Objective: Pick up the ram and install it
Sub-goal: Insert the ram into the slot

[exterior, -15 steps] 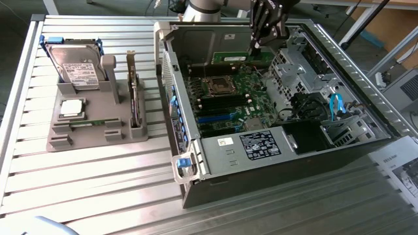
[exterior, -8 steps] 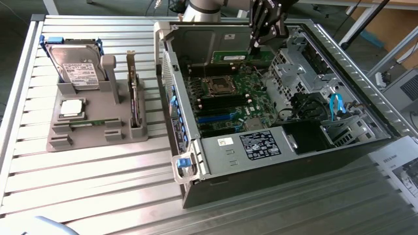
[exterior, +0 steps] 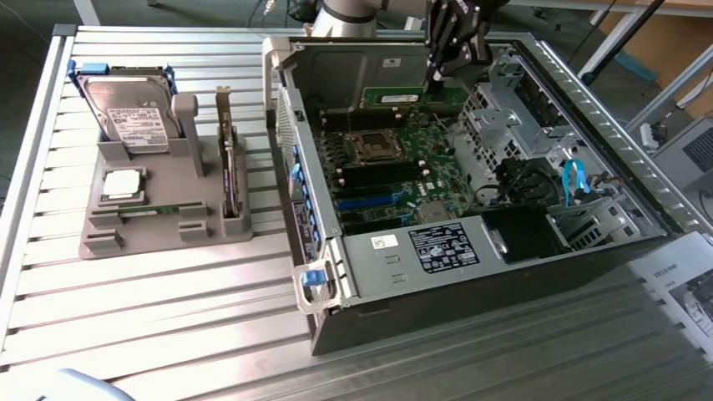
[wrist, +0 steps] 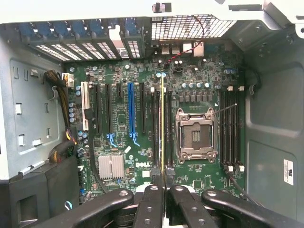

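Now the end effector (wrist: 162,183) pinches the ram (wrist: 162,118) edge-on above the motherboard (wrist: 199,81) inside the open computer case (exterior: 479,301), while the grey holder (exterior: 145,236) holds the hard drive (exterior: 134,113).

Tabletop (exterior: 167,317) of silver slatted metal profiles; ridges run across, toward exterior view's left and right; bright glare on slats near front corner at exterior view's left; metal rail (exterior: 32,150) along that side's edge; dark grey floor (exterior: 17,75) beyond rail; white frame leg (exterior: 85,10) past far corner; brown carton or board (exterior: 663,50) past opposite far corner; dark pole (exterior: 622,38) slanting before it; printed sheet (exterior: 682,280) at edge on exterior view's right.
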`<action>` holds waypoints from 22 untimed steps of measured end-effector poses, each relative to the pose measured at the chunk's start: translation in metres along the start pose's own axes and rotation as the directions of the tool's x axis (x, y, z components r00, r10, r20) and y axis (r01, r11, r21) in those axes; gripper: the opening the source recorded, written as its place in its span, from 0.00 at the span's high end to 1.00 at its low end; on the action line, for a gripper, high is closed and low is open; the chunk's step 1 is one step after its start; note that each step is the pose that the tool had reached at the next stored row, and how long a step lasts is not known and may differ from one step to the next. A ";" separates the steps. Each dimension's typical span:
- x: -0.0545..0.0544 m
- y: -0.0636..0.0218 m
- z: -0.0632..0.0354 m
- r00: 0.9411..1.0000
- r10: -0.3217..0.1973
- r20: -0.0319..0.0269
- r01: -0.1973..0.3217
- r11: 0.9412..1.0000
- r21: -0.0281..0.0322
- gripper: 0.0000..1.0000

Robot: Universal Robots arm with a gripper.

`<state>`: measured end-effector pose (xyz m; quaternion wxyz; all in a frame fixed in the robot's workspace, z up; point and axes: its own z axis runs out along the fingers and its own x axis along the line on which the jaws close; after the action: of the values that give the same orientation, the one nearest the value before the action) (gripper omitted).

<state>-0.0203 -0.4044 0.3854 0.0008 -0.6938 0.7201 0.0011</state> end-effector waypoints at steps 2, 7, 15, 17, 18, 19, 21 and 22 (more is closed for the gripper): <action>0.000 0.0000 0.0009 1.000 0.000 0.000 0.000 1.000 0.000 0.88; 0.000 0.0000 0.0077 1.000 0.000 0.000 0.000 1.000 0.000 0.88; 0.000 0.0000 0.0215 1.000 0.000 0.000 0.000 1.000 0.000 0.88; 0.000 0.0000 0.0253 1.000 0.000 0.000 0.000 1.000 0.000 0.88; 0.000 0.0000 0.0271 1.000 0.000 0.000 0.000 1.000 0.000 0.88; 0.000 0.0000 0.0290 1.000 0.000 0.000 0.000 1.000 0.000 0.88; 0.000 0.0000 0.0327 1.000 0.000 0.000 0.000 1.000 0.000 0.88; 0.000 0.0000 0.0347 1.000 0.000 0.000 0.000 1.000 0.000 0.88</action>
<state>-0.0203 -0.4044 0.3507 0.0008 -0.6938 0.7202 0.0010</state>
